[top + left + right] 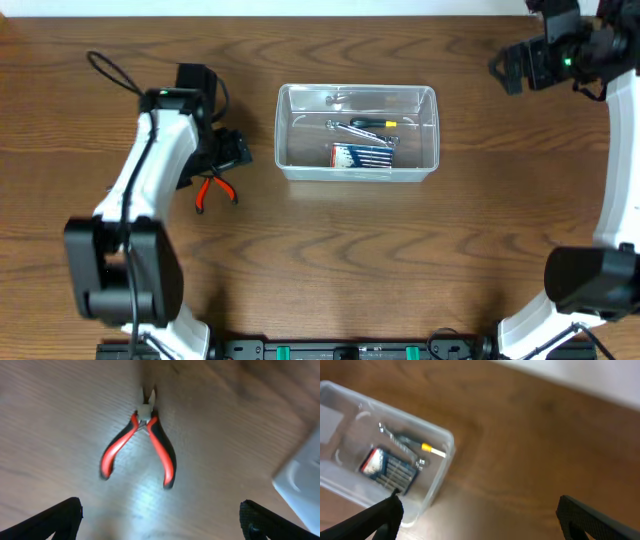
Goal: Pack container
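The clear plastic container point(357, 172) stands at the middle of the wooden table and holds a blue-and-red pack point(362, 156), a wrench point(350, 127) and a yellow-tipped screwdriver point(380, 122). It shows in the right wrist view point(440, 467) too, and its corner shows in the left wrist view point(300, 477). Red-and-black pliers point(213, 190) lie on the table left of the container, jaws pointing away in the left wrist view point(142, 442). My left gripper point(160, 520) is open and empty just above the pliers. My right gripper point(480, 515) is open and empty, raised at the far right point(510, 68).
A black cable point(110, 72) loops along my left arm. A white wall edge point(580, 375) lies beyond the table's back edge.
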Available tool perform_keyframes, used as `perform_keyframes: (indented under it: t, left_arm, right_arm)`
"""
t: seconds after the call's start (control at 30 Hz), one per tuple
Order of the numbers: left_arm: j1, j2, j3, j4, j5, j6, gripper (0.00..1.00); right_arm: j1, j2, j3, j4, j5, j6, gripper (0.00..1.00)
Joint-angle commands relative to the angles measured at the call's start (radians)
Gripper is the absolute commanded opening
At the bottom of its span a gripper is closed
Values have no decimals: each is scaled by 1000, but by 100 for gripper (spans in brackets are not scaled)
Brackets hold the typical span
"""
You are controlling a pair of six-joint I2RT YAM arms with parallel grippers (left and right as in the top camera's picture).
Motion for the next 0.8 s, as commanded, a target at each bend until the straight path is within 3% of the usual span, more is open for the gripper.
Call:
perform_keyframes:
  t: [0.0, 0.37, 0.77]
  left_arm:
    - [0, 55, 3, 14, 8, -72, 98]
    - [-1, 216, -23, 64, 38, -47, 98]
    - [-6, 226, -51, 158, 105, -22, 98]
  right_arm:
    - [-3, 7, 0, -23, -18, 35, 99]
    - [-1, 23, -2, -29, -18, 35, 99]
    - [-1, 23, -1, -35, -14, 35, 99]
